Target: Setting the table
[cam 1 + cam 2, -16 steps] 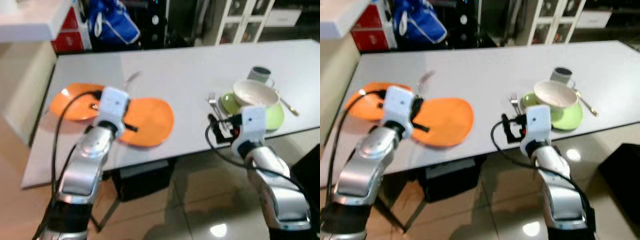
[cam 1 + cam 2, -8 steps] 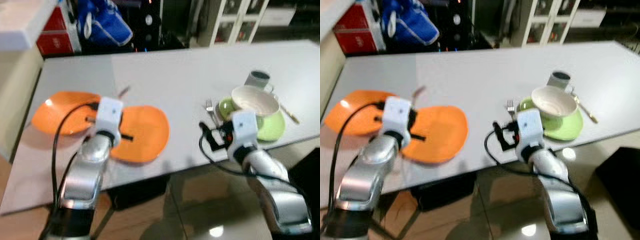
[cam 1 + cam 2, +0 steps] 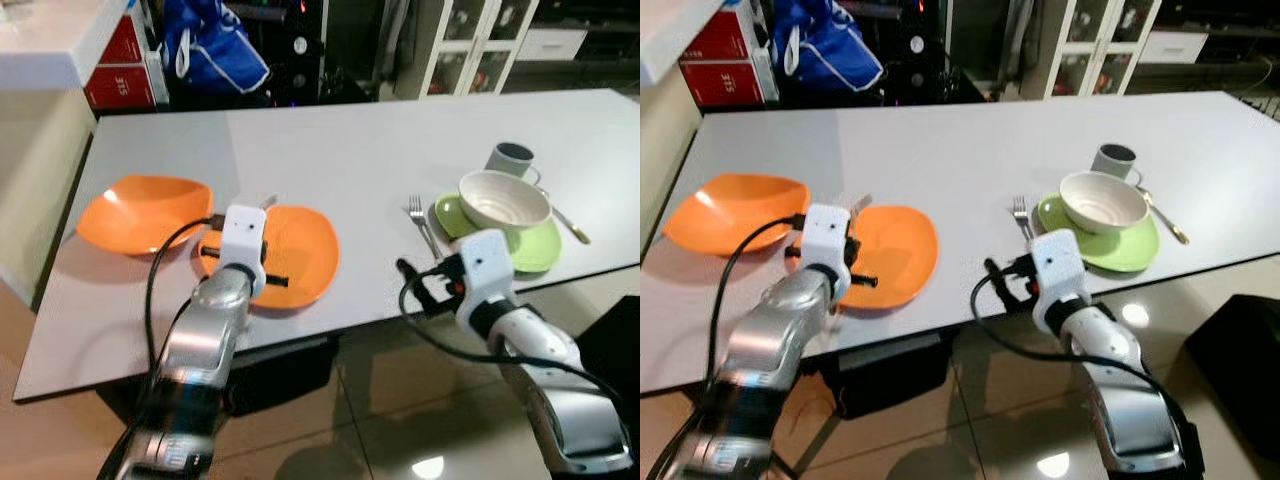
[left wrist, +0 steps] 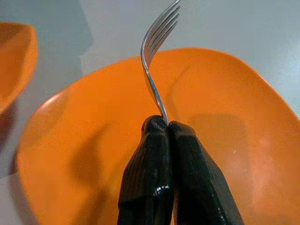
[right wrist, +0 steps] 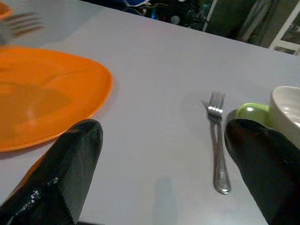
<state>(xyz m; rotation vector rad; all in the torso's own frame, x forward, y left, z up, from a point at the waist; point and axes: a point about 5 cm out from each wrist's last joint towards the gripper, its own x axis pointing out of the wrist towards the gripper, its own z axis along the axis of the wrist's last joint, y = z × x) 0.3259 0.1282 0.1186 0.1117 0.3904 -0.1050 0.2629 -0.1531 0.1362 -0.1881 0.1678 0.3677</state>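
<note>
Two place settings on the white tabletop (image 3: 330, 150). Toward the left edge: an orange bowl (image 3: 145, 212), with a flat orange plate (image 3: 290, 255) just beside it, nearer the front edge. Toward the right front corner: a green plate (image 3: 520, 245) carrying a white bowl (image 3: 503, 199), a grey mug (image 3: 510, 158) just behind them, and a spoon (image 3: 568, 222) lying on the right of the plate. Second fork (image 5: 218, 140) lying flat on the tabletop just left of the green plate, tines pointing toward the back edge.

Left gripper (image 4: 167, 125) positioned over the orange plate, fingers (image 4: 145, 168) pressed together on the handle of a fork (image 4: 157, 51). Fork held tilted upward, tines reaching past the plate's far rim toward the bare tabletop. Handle end hidden between the fingers.

Right gripper (image 5: 161, 140) held at the front edge of the tabletop, in front of the lying fork, fingers (image 5: 70, 164) spread wide apart with nothing between them.

Beyond the back edge: blue bag (image 3: 215, 50), red boxes (image 3: 120, 70), white cabinet (image 3: 470, 40).
</note>
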